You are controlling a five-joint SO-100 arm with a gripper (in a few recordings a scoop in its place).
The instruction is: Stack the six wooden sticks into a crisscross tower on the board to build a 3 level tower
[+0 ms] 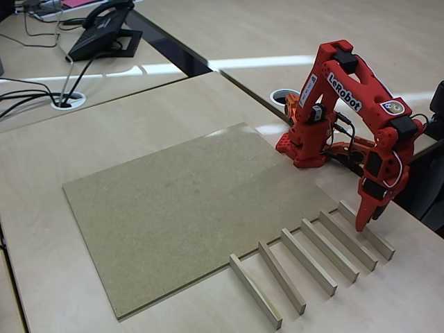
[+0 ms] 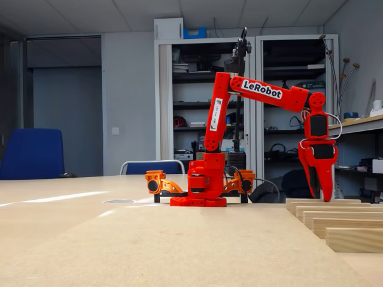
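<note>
My arm arches over, pincer (image 1: 365, 220) pointing straight down with fingers open and empty, above six slim rectangular-section pale sticks (image 1: 316, 261) lying parallel beside the speckled board (image 1: 173, 208).

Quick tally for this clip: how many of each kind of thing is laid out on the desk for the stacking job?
Wooden sticks: 6, lying in a row beside the board, none stacked yet
Board: 1
Red arm with its claw: 1, tips down at the far end of the row
Total: 8

arm (image 1: 333, 104): red plastic | white "LeRobot" label | black motors | white cable near tool (image 1: 366, 216)
</note>
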